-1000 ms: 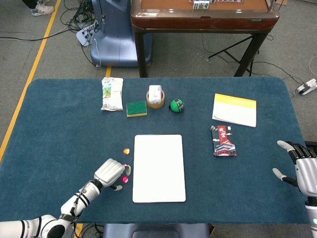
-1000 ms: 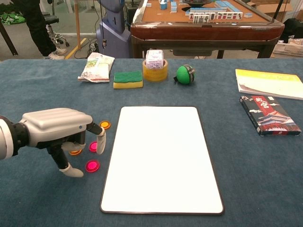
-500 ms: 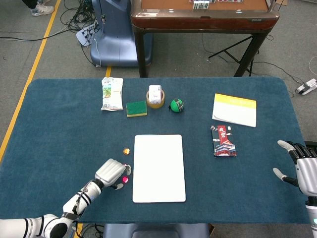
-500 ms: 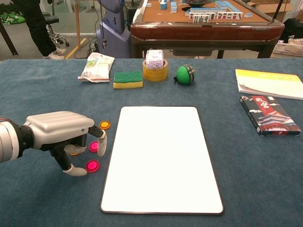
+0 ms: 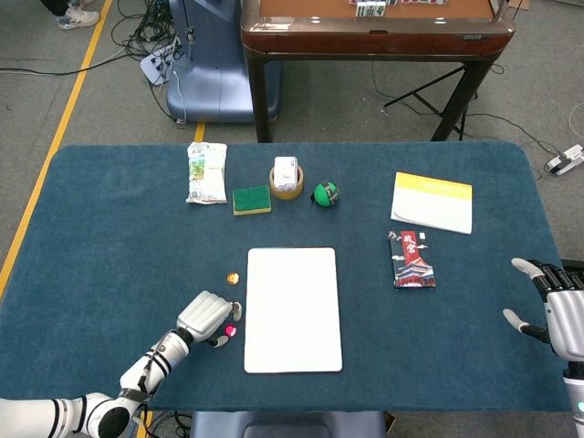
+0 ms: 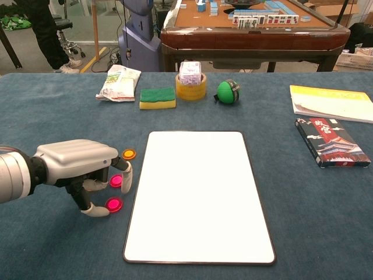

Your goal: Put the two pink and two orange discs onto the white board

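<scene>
My left hand (image 6: 76, 166) hovers low over the discs just left of the white board (image 6: 198, 195), palm down, fingers bent toward the cloth. One fingertip touches the upper pink disc (image 6: 116, 181); the thumb tip lies beside the lower pink disc (image 6: 113, 205). An orange disc (image 6: 129, 154) lies free just beyond the hand. The second orange disc is hidden under the hand. In the head view the left hand (image 5: 205, 316) covers all but one pink disc (image 5: 230, 330) and the orange disc (image 5: 233, 276). My right hand (image 5: 555, 310) hovers open at the table's right edge.
Along the back stand a snack bag (image 6: 119, 83), a green-yellow sponge (image 6: 157, 97), a tape roll with a small box (image 6: 191, 86) and a green ball (image 6: 227, 92). A yellow-white booklet (image 6: 332, 103) and a dark box (image 6: 332, 142) lie to the right.
The left hand has sunk a little lower and moved slightly toward the white board over the discs; the orange disc beneath it is now covered. The right hand has not moved.
</scene>
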Robot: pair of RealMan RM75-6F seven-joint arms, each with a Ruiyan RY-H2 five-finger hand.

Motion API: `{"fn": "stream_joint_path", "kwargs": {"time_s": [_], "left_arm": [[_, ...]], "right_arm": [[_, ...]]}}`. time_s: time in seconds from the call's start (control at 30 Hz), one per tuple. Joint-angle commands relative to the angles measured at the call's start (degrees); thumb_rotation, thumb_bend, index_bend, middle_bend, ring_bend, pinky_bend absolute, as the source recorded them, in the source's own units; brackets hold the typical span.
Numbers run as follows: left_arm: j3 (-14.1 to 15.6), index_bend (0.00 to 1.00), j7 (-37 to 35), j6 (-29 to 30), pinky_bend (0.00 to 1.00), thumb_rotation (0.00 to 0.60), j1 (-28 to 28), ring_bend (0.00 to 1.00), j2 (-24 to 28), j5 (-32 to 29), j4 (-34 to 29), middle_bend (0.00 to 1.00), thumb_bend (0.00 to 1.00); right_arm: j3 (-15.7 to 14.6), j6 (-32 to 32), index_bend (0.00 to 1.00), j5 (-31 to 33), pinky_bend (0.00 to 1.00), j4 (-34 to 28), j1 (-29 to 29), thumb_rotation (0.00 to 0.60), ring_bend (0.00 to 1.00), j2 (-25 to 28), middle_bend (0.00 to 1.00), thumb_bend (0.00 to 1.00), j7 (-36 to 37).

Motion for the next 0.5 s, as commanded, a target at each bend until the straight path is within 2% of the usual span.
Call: {"fn": "stream_joint_path", "kwargs": {"time_s": [0.03, 0.5], "left_arm": [[0.2, 0.54, -0.3, 0.0, 1.00, 0.600, -0.1, 1.00, -0.2, -0.1, 0.3, 1.00, 0.25], [0.7, 0.56, -0.8, 0.4, 1.00, 0.600, -0.5, 1.00, -0.6, -0.3, 1.0, 1.00, 0.27]], "right_arm": [[0.0, -0.1, 0.24, 0.0, 0.32, 0.0, 0.0, 0.600, 0.25, 0.0, 0.28, 0.02, 0.0], [0.0, -0.1, 0.24, 0.0, 0.32, 0.0, 0.1, 0.600, 0.25, 0.0, 0.28, 0.02, -0.1]]}}
